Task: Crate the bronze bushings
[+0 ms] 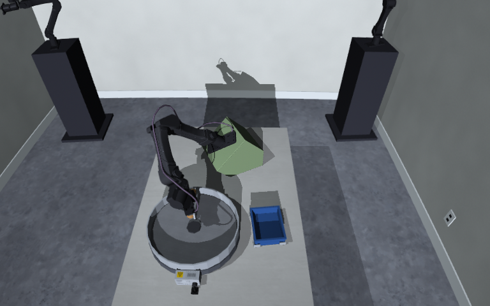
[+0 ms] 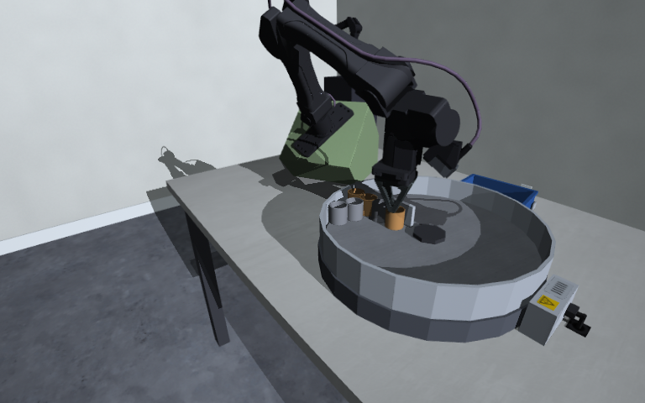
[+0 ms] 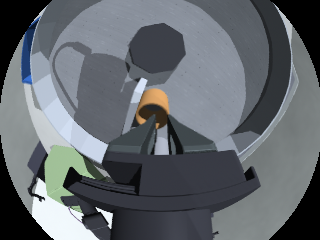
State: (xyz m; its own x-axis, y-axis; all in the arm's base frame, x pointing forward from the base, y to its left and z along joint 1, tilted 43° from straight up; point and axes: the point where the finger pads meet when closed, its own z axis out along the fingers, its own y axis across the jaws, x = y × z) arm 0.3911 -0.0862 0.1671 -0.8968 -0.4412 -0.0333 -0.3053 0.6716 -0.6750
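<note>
The round grey turntable holds a group of bushings at its far left. One bronze bushing stands upright near the dark hub. Two more bronze bushings and two steel bushings stand behind it by the rim. My gripper points down with its fingers drawn close together, tips at the top rim of the near bronze bushing. I cannot tell whether they pinch its wall. The blue crate stands to the right of the turntable, with nothing visible inside.
A green block sits on the table behind the turntable, under the arm's base. A small control box is fixed to the turntable's front. Two black pedestals stand on the floor at the back.
</note>
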